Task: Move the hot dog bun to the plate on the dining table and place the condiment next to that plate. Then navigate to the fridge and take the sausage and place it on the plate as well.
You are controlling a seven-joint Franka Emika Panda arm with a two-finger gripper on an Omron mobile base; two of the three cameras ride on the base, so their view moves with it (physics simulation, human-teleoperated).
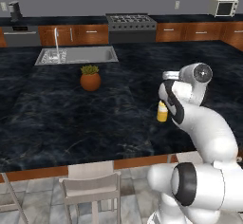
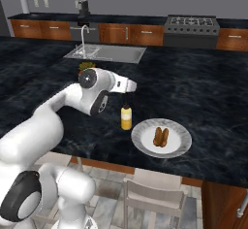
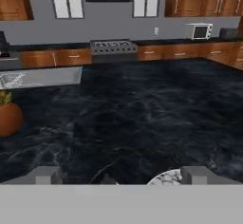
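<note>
Table (image 2: 203, 92): large island with a black marbled stone top and a reddish-brown wood edge along the near side; it carries a sink, a potted plant and the task's things.
Sink (image 1: 78, 55): steel basin with a tap, set into the far part of the table top.
Plate (image 2: 177, 143): round, pale grey-white, wide flat rim; it lies on the table near the front edge, to the right of the arm in the right base view.
Potted plant (image 1: 90, 79): round terracotta pot with green leaves, standing well apart from the plate, toward the sink.
Condiment (image 2: 126, 117): small yellow squeeze bottle with a dark cap, upright on the table just beside the plate's left rim, not touching it as far as can be told.
Hot dog bun (image 2: 161, 137): small, orange-tan, split into two halves, lying in the middle of the plate.
Gripper (image 3: 121, 175): fingers spread wide, nothing between them; it points out over the table top, and in the right base view the hand hangs above the condiment, clear of its cap. A piece of the plate's rim shows between the fingertips in the hand view.
</note>
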